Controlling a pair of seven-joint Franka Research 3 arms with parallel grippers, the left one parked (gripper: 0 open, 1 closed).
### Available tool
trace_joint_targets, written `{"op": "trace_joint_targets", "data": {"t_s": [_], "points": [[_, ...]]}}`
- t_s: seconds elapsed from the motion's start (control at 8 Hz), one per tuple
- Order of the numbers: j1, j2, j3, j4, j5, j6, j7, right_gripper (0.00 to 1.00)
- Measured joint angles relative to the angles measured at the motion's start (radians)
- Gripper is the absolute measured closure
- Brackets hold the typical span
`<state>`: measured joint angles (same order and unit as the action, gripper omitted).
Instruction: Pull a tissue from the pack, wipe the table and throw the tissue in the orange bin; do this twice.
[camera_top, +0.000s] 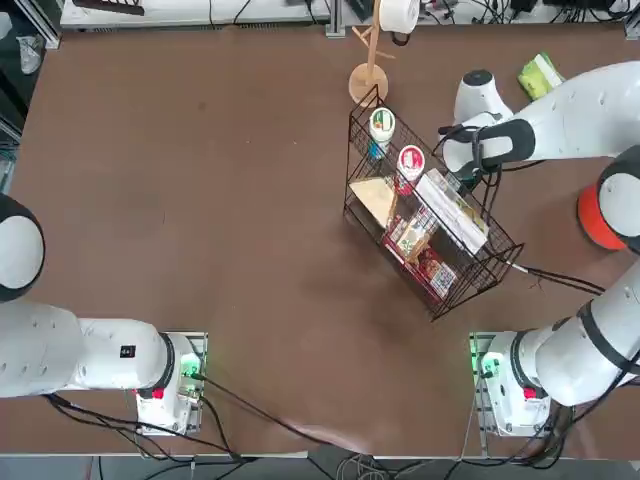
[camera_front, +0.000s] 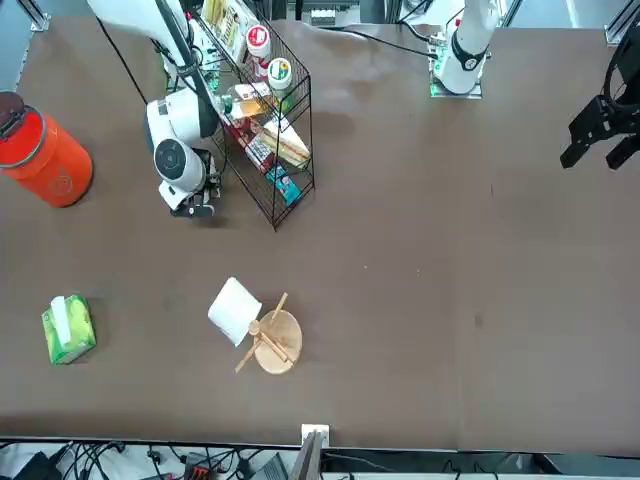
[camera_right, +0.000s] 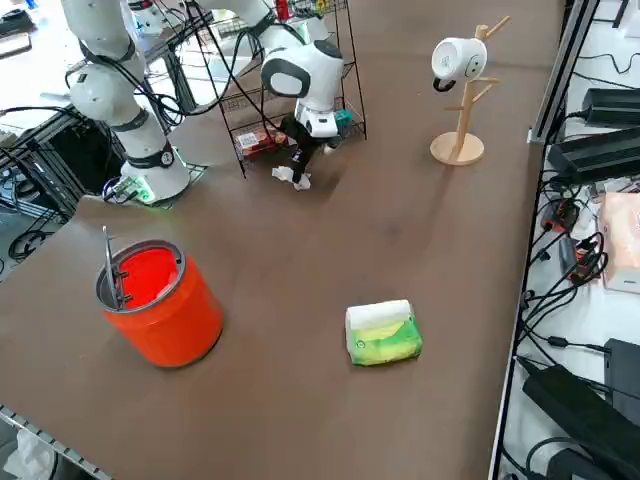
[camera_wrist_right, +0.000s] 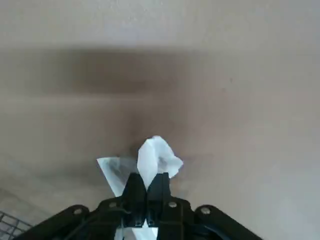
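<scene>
Wiping with tissue clamped in right claw, beside the wire basket.

Reading the front view from left to right: orange bin (camera_front: 45, 160) standing open near the edge, well apart from the wiping spot, likely waiting for the drop; pack (camera_front: 68, 329) lying nearer the camera, a white tissue tip poking up from its slot, ready for another pull. Next, right claw (camera_front: 197, 208) pointing down at the brown surface (camera_front: 450, 300), fingers (camera_wrist_right: 159, 190) squeezed fully together on a white tissue (camera_wrist_right: 156, 156), crumpled wad pressing on or just above the surface, judging by its shadow. Tissue pinched low, probably so the wad drags flat. Just beside the claw, black wire basket (camera_front: 262, 120) of groceries; further along, white mug on wooden stand (camera_front: 268, 342), apart from the work.
</scene>
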<state>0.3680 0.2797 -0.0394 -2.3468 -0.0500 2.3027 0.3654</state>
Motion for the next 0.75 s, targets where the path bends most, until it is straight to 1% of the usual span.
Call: {"op": "trace_joint_targets", "data": {"t_s": [0.25,0.5,0.75], "points": [[-0.004,0.016,0.000,0.015,0.012,0.005,0.012,0.98],[-0.010,0.032,-0.001,0.022,0.045,0.009,0.018,0.98],[-0.019,0.035,-0.003,0.025,0.048,-0.039,0.011,0.98]]}}
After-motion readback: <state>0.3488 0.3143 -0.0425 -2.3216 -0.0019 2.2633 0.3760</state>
